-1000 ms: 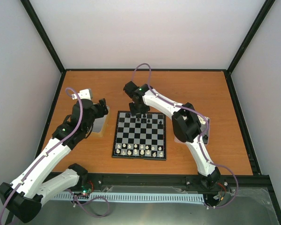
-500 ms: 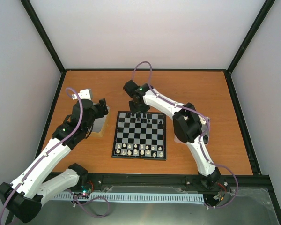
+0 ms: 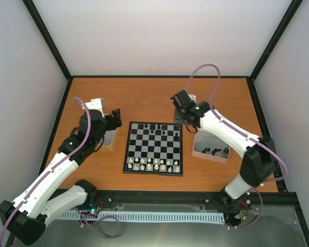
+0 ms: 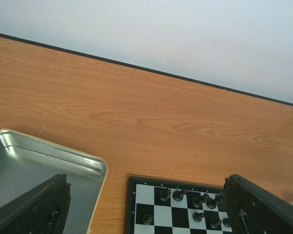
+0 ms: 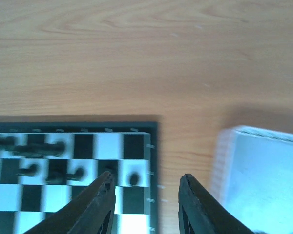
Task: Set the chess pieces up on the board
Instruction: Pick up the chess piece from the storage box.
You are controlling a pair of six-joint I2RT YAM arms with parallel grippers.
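Observation:
The board (image 3: 154, 148) lies mid-table. Whitish chess pieces (image 3: 153, 164) fill its two near rows. Several black pieces (image 3: 162, 130) stand on its far rows, also in the left wrist view (image 4: 185, 197). More black pieces (image 3: 214, 151) lie in the right metal tray (image 3: 198, 139). My right gripper (image 3: 185, 122) hovers open and empty between the board's far right corner and that tray; in its blurred wrist view it (image 5: 146, 179) is above the board's edge (image 5: 154, 161). My left gripper (image 3: 115, 119) is open and empty over the left tray (image 3: 109, 136).
The left tray (image 4: 49, 161) looks empty where it shows. The right tray's corner (image 5: 263, 170) shows right of the fingers. Bare wooden tabletop (image 3: 144, 95) lies beyond the board. Black frame posts and white walls enclose the table.
My right arm has swung right, from the board's far edge to the gap beside the right tray, uncovering that tray. The left arm has barely moved.

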